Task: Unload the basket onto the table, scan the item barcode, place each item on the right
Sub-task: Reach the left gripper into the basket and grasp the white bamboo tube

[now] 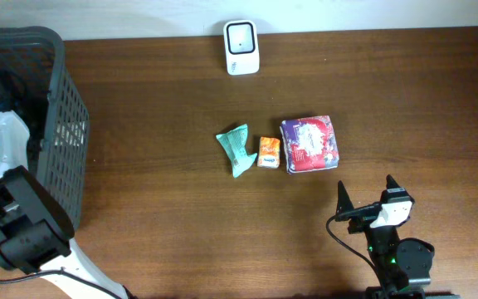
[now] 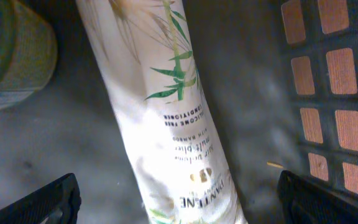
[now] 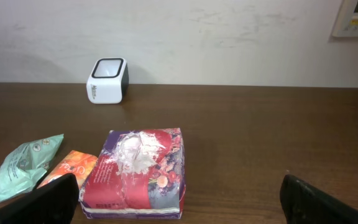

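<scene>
The left gripper (image 2: 180, 200) hangs wide open and empty over the white Pantene tube (image 2: 166, 112) inside the basket (image 1: 65, 116), while the right gripper (image 1: 366, 191), equally open and empty, hovers near the tissue pack (image 1: 309, 143), the scanner (image 1: 241, 47) at the counter's (image 1: 156, 166) far edge.

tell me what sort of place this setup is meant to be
Likely a mock shop checkout on a brown wooden table: a small white barcode scanner at the far edge, a purple floral tissue pack, small orange packet and mint-green pouch, and a dark grey mesh plastic basket at the left.
</scene>
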